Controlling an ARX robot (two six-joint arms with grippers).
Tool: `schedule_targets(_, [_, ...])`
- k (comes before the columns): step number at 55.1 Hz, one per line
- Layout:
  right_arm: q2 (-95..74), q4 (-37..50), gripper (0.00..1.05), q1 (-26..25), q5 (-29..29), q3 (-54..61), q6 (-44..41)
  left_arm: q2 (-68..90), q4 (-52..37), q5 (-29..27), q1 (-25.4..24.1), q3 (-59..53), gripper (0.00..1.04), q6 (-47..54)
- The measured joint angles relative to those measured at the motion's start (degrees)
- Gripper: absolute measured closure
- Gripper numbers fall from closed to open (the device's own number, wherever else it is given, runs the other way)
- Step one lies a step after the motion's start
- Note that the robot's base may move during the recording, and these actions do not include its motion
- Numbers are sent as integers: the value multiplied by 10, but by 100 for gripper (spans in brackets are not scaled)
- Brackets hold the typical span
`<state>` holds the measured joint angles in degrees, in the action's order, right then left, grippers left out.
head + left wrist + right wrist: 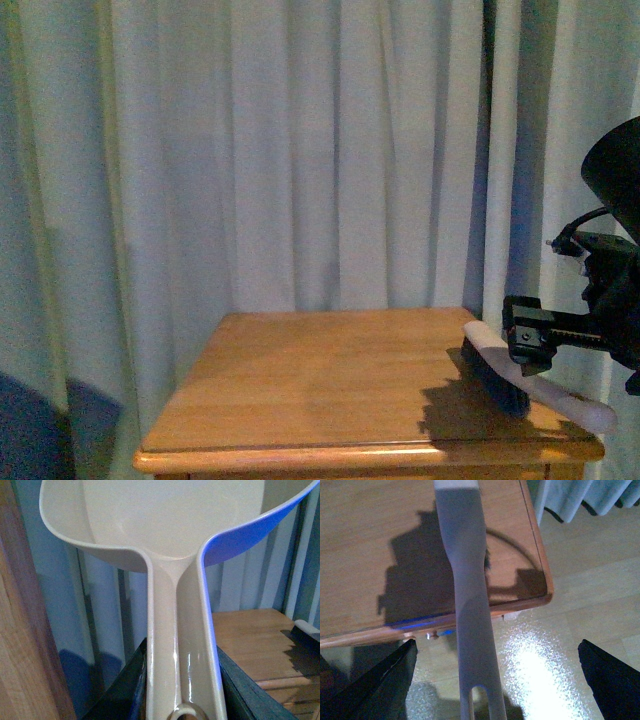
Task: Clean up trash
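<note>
The trash, a wad of white tissue, is not in any view. My left gripper (182, 700) is shut on the handle of the pale pinkish-grey dustpan (170, 530), whose scoop fills the left wrist view, held beside the wooden table (250, 640). My right gripper (497, 680) is open, its jaws wide apart on either side of the pale handle of a brush (470, 605) without touching it. The brush (520, 375) lies along the right edge of the table (330, 380) in the front view, its handle sticking out past the front corner, with the right gripper (530, 345) just over it.
Pale curtains (300, 150) hang close behind the table. The table's front right corner (545, 592) and shiny floor (555, 670) lie under the right gripper. A wooden panel (20, 645) stands close beside the left gripper.
</note>
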<state>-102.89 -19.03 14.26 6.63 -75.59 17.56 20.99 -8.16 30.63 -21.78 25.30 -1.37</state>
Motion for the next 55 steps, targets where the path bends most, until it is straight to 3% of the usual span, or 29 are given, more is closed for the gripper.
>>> schedule_targets(30, [-72, 25, 8, 2, 2, -29, 9, 0, 0, 0, 0, 0, 77, 0])
schedule_targets(35, [-81, 25, 25, 5, -1, -33, 10, 0, 0, 0, 0, 0, 77, 0])
schedule_targets(55, [-84, 28, 76, 6, -6, -33, 6, 0, 0, 0, 0, 0, 77, 0])
